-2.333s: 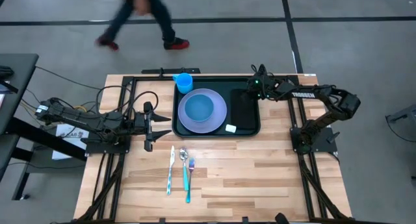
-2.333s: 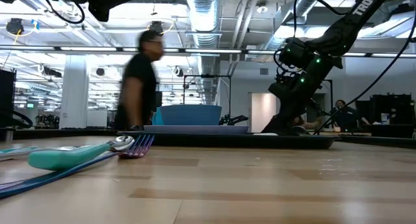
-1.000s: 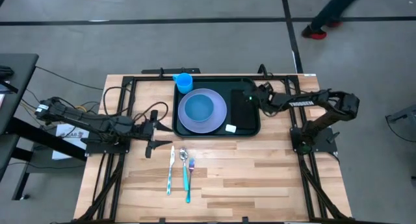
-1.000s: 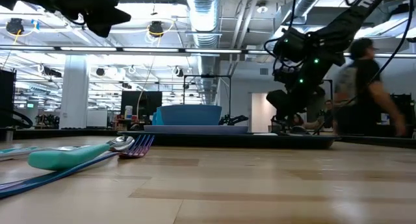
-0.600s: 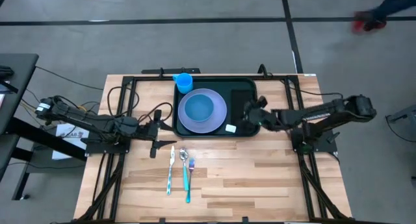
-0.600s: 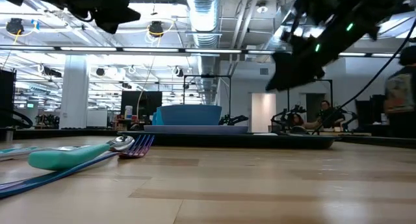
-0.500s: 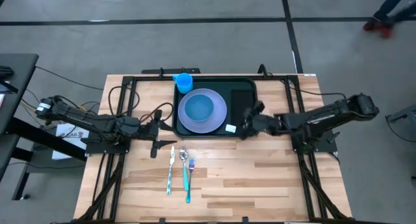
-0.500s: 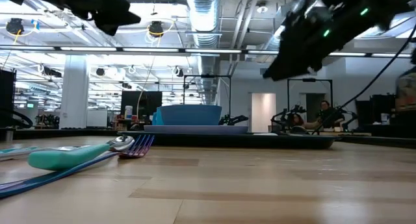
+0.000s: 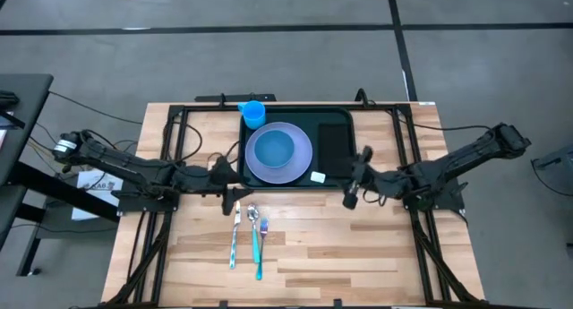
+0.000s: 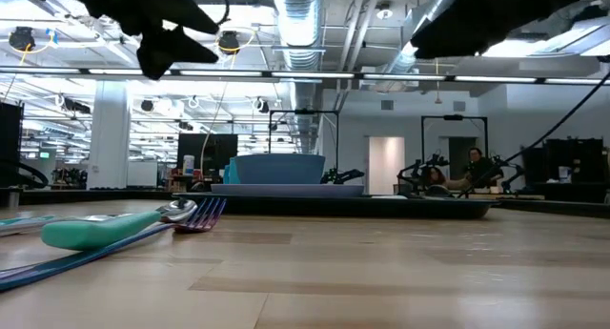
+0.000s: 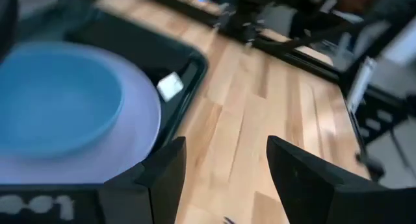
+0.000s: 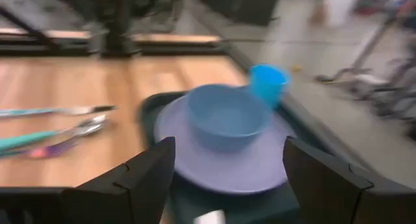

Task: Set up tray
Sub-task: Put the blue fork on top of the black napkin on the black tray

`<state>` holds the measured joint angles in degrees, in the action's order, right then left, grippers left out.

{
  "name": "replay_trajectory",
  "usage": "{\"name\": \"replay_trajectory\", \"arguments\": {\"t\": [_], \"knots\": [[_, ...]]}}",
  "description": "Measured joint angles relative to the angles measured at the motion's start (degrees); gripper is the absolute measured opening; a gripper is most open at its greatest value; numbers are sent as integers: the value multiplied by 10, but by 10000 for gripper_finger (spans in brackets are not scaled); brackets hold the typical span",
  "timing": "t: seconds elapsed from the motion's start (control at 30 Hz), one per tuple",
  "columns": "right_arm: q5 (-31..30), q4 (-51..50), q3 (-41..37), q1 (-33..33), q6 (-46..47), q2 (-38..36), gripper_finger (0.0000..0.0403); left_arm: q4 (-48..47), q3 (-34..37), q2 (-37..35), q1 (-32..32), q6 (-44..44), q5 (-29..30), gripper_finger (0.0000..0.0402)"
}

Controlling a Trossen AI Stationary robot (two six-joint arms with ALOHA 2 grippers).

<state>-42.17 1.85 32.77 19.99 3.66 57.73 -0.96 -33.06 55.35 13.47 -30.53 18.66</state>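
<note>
A: Where is the large dark green-black plastic tray [image 9: 338, 117] found?

B: At the table's far middle, a lavender plate [image 9: 279, 154] seated in it.

A: And the grippers?

B: The left gripper [image 9: 231, 199] and right gripper [image 9: 355, 177] are seen spread wide, nothing held, flanking the tray's near corners.

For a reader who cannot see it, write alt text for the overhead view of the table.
A dark tray on a wooden table holds a lavender plate with a blue bowl, a blue cup and a black napkin. A knife, spoon and fork lie before it. Both open end effectors, left and right, hover empty at its front corners.
</note>
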Motion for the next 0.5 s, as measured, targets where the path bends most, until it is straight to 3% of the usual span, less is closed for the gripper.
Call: {"name": "replay_trajectory", "arguments": {"t": [0.1,0.27,0.37,0.5], "knots": [[-43,-8,0,-9,-25,-32,275,-63,-43,35,0,-91,13,202],[-61,14,0,-36,-42,-84,275,-142,-109,119,11,-205,34,202],[-61,16,0,-51,-42,-115,275,-150,-140,176,16,-272,2,202],[-60,-8,1,-59,-39,-144,275,-153,-176,245,19,-355,-84,202]]}}
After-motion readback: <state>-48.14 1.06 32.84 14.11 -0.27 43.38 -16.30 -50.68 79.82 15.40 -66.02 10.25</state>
